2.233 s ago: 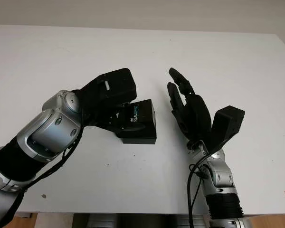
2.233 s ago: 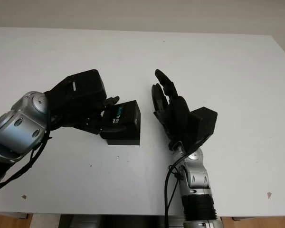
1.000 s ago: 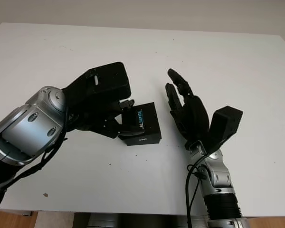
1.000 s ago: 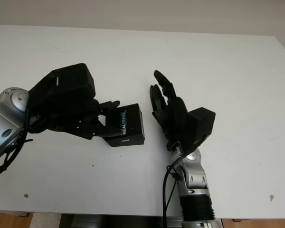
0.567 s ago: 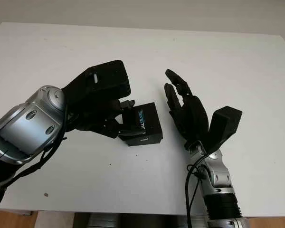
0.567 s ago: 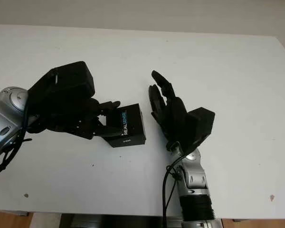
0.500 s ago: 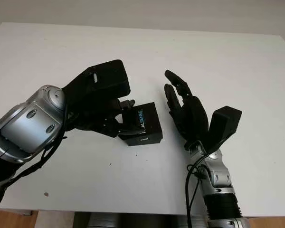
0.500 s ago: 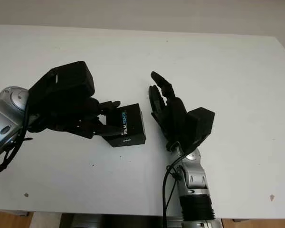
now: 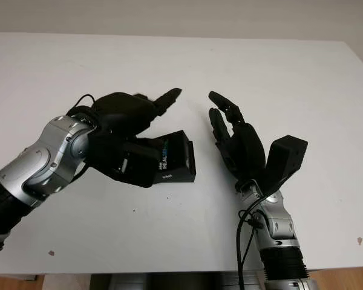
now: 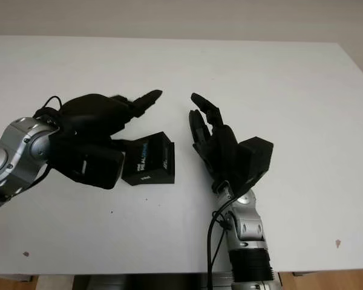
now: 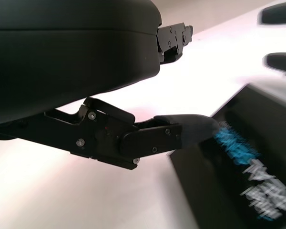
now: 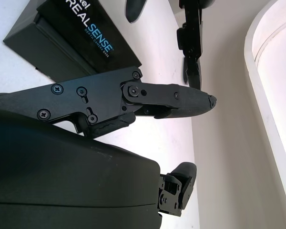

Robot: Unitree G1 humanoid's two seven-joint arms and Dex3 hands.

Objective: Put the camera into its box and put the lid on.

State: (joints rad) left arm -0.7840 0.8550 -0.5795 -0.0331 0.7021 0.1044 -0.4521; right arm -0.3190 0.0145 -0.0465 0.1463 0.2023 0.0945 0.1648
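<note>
Change: half a second ago my left robot hand [image 9: 130, 130] was clamped on the side of the box [image 9: 172, 158]; now it has rolled over, one finger pointing toward the upper centre of the frame, its palm raised clear of the box, up and left of it.
Box: closed, black, with the lid on, lying flat on the worktop [image 9: 278, 78] at centre frame; a second ago it lay just as flat.
Left robot hand state: it no longer grips the box; the left wrist view shows one fingertip over the printed face.
Right robot hand [image 9: 233, 136]: open, holding nothing, raised just right of the box.
Camera: I see none loose, so I judge it already packed.
Task meaning: near finished; moving away remains.
</note>
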